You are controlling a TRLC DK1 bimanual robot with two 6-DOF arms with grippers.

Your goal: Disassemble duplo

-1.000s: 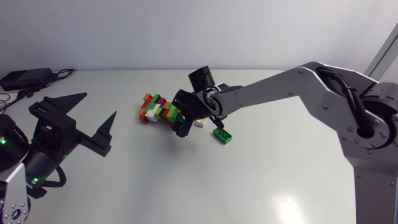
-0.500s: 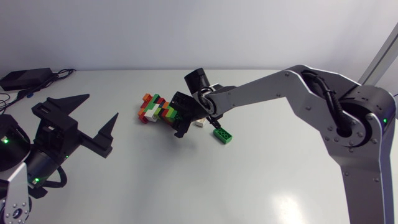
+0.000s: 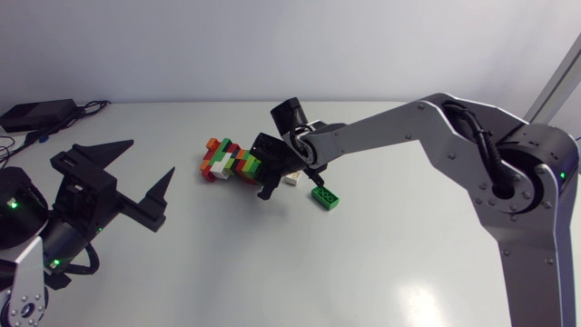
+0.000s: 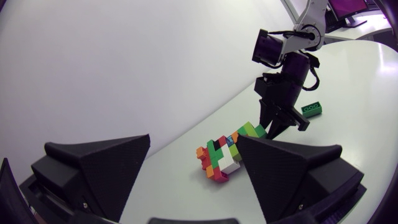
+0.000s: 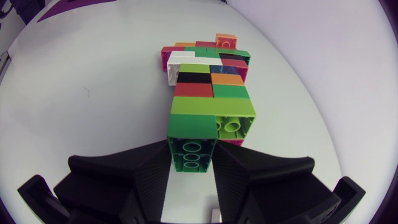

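The stack [image 3: 231, 161] lies flat on the counter [image 3: 363, 272] just left of the middle, toward the far side. In the head view its long axis runs roughly left to right. The orange and red end points toward my left arm [image 3: 77, 213] and the green end toward my right arm [image 3: 427, 127]. In the right wrist view the stack [image 5: 208, 81] stretches straight ahead of the right jaws, green bricks nearest and an orange one at the far tip.

The right jaws are pinching the dark green end brick from both sides, one finger pressed on each flank.

A loose green brick [image 3: 325, 197] lies hollow side up on the counter just beside the right jaws, on the side away from the stack. A small white brick [image 3: 290, 178] lies between it and the jaws, partly hidden by the wrist. A black box [image 3: 36, 113] with cables sits at the far left corner.

My right arm comes in from the right and reaches past the middle, its wrist bent down onto the stack's green end. My left arm is held up at the left edge, well apart from the stack. The left jaws are spread wide and point toward the stack [image 4: 221, 158], which shows ahead between the fingers.
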